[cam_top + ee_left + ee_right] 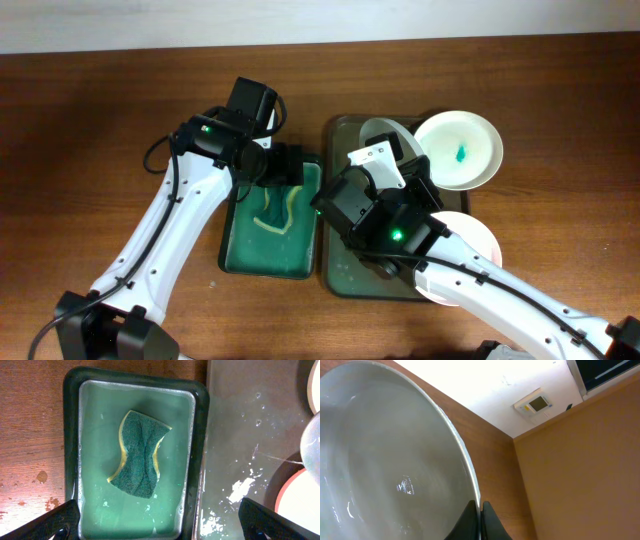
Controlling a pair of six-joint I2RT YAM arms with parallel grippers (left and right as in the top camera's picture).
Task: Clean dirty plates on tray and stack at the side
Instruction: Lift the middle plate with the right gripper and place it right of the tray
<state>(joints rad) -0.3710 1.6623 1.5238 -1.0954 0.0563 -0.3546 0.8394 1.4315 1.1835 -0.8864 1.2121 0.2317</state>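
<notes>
Most probably a robotics lab or test room in an office-type building, not a home. On the wooden table [90, 110]: two robot arms, the left arm [175, 215] and the right arm [480, 285]. Also on the table, a staged washing set: a small green tray [255, 255] with a wet sponge [277, 212], a dark tray [345, 272] and white plates [475, 135]. Beyond the table, in the right wrist view: plain brown wall panels [580, 485], a white upper wall [480, 380] and a small wall control unit [536, 405] with a display, as in a workplace.
</notes>
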